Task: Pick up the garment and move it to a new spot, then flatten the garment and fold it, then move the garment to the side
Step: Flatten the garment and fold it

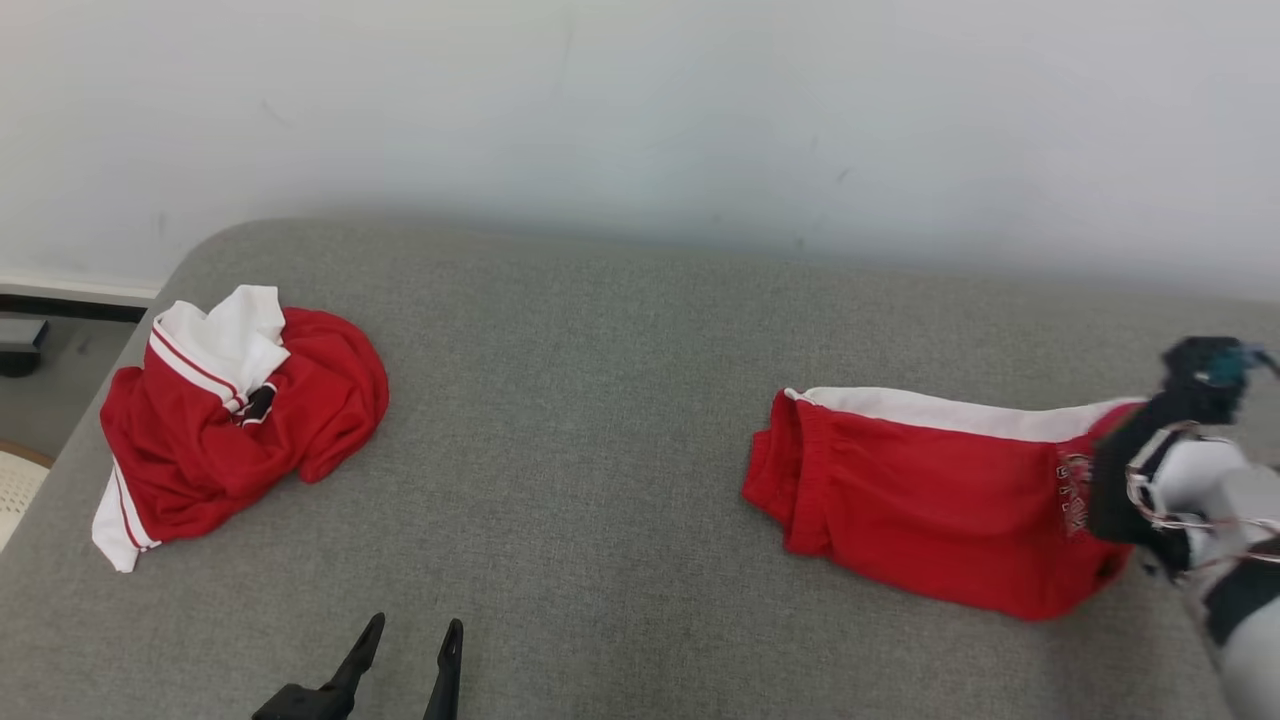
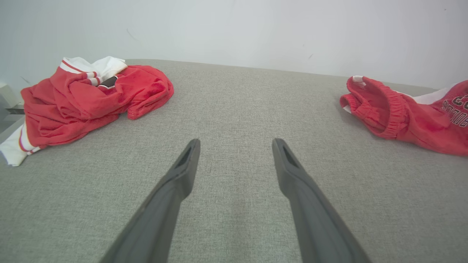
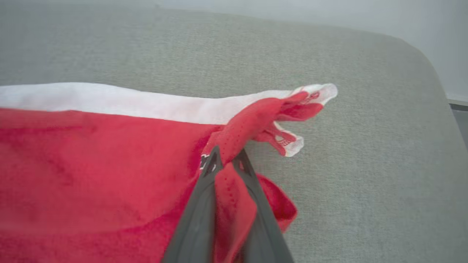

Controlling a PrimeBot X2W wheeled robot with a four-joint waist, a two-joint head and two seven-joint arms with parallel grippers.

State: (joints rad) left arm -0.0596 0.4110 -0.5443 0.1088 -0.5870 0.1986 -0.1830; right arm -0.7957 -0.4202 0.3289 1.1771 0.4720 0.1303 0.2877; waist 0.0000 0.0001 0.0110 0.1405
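Observation:
The garment (image 1: 920,500), red shorts with a white side stripe, lies stretched out on the right of the grey fabric surface (image 1: 600,400). My right gripper (image 3: 226,157) is shut on a bunched red fold at the shorts' right end, and the hem tips (image 3: 310,95) stick out past the fingers. In the head view, my right wrist (image 1: 1180,470) covers that end. My left gripper (image 1: 415,625) stands open near the front edge, with nothing between its fingers (image 2: 182,171). From the left wrist, the shorts' elastic waistband (image 2: 391,109) shows at far right.
A second red and white garment (image 1: 240,420) lies crumpled at the far left, near the surface's rounded corner. A pale wall runs behind the surface. Beyond the left edge, floor and a dark object (image 1: 20,350) show. Bare grey fabric lies between the two garments.

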